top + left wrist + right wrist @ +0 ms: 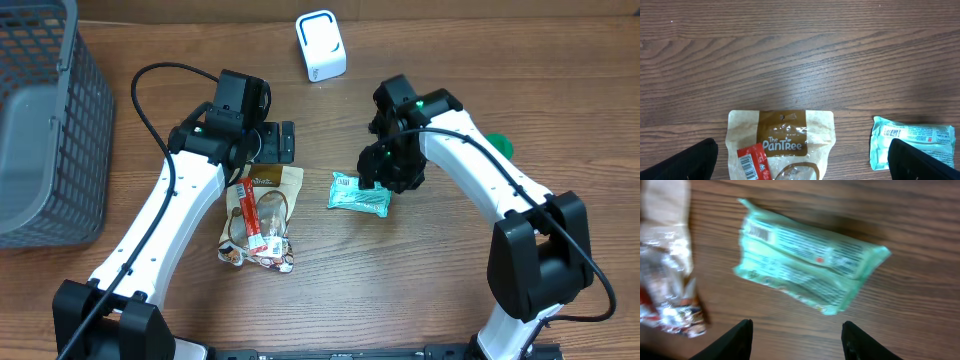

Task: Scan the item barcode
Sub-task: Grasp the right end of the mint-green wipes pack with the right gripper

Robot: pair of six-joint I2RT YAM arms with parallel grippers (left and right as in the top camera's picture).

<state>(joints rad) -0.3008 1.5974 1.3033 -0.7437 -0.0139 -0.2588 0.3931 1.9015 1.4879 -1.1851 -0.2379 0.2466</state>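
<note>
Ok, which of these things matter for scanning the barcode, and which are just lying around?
For the job: white scanner, mint-green packet by the right gripper.
Lying about, for now: brown pouch, red sachet, grey basket.

Overhead view: bright, even light from above; shadows on the bench [420, 290] soft and short. Left wrist view: sharp focus, pale sheen across the wood grain above the brown pouch [781, 135]. Right wrist view: motion blur throughout; mint-green packet [805, 267] smeared, print unreadable; glare on the crinkled wrapper [667, 290] at left.
</note>
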